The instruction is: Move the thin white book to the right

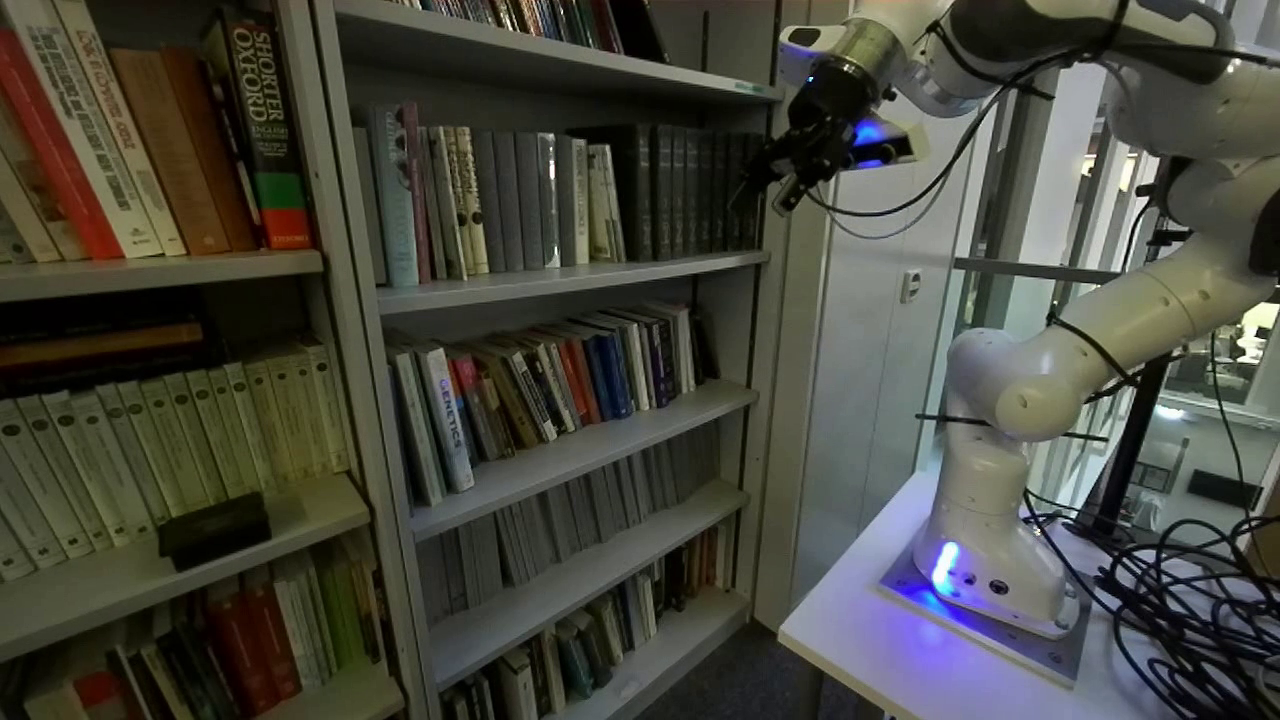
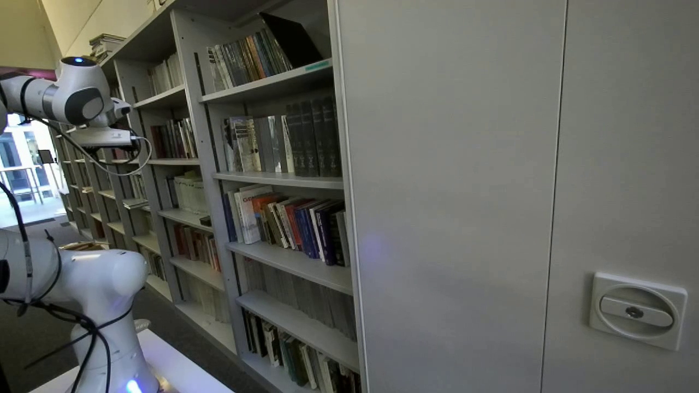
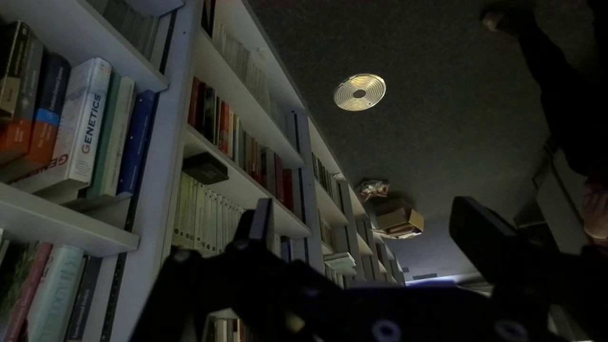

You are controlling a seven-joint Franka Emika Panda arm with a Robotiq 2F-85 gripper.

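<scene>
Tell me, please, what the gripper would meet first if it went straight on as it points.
The way just ahead of the gripper looks free; farther along, perhaps the bookshelves or brown box, though depth is unclear.

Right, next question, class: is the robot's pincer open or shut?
The pincer is open: in the wrist view its fingers stand wide apart, gripping nothing.

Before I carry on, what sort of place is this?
Probably a library or university book room: tall grey bookshelves hold rows of books, among them a thick white GENETICS volume and a thick black, green and red SHORTER OXFORD volume.
</scene>
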